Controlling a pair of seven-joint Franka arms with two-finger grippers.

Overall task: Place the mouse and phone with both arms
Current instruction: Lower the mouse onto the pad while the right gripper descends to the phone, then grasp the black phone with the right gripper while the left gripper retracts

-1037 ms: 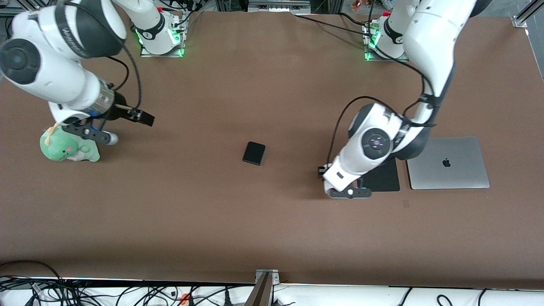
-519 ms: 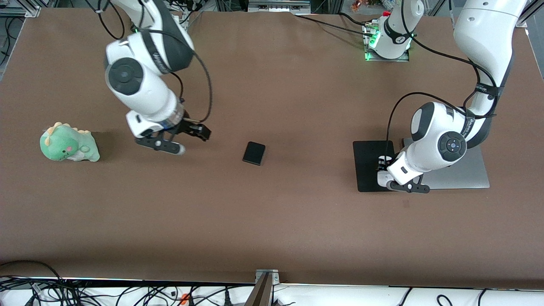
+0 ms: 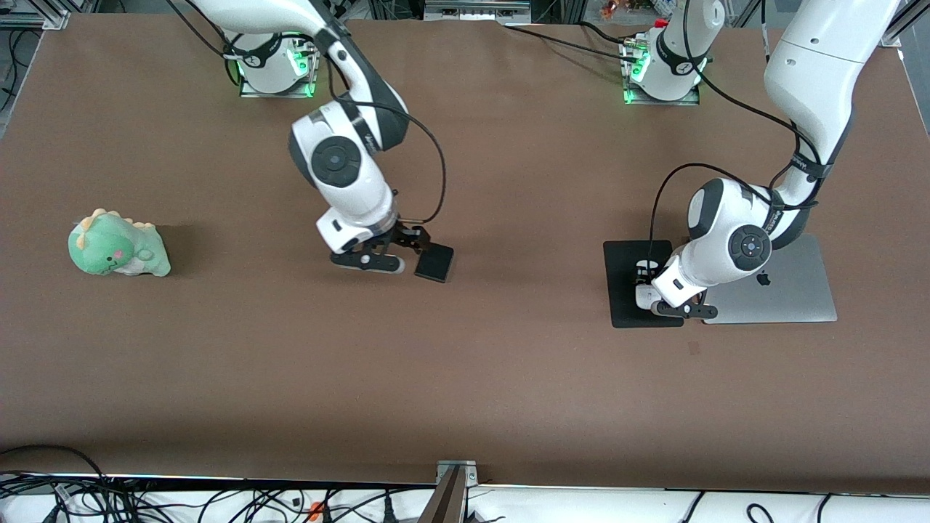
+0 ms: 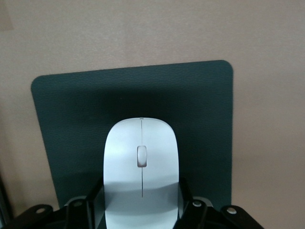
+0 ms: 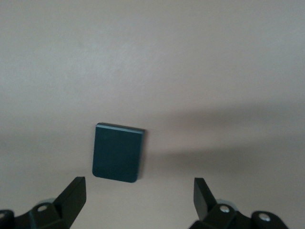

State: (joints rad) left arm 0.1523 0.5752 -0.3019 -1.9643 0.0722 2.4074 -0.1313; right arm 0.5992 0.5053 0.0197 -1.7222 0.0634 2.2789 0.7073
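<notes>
1. The desk (image 3: 465,392) is bare brown surface along its edge nearest the front camera, with wide room there.
2. The left tool (image 3: 645,285) hangs over the black mat (image 3: 623,283), grasping the mouse (image 4: 141,167); the mouse's long axis runs straight out from between the fingers (image 4: 95,202). The mat lies just beside the laptop (image 3: 792,290).
3. The phone (image 3: 434,262) lies flat mid-desk, its long axis tilted slightly, with bare desk all round. The right tool (image 3: 414,243) hovers just beside it, released, fingers (image 5: 71,195) spread wide.
4. The green plush toy (image 3: 116,245) sits well apart, near the desk's edge at the right arm's end.
</notes>
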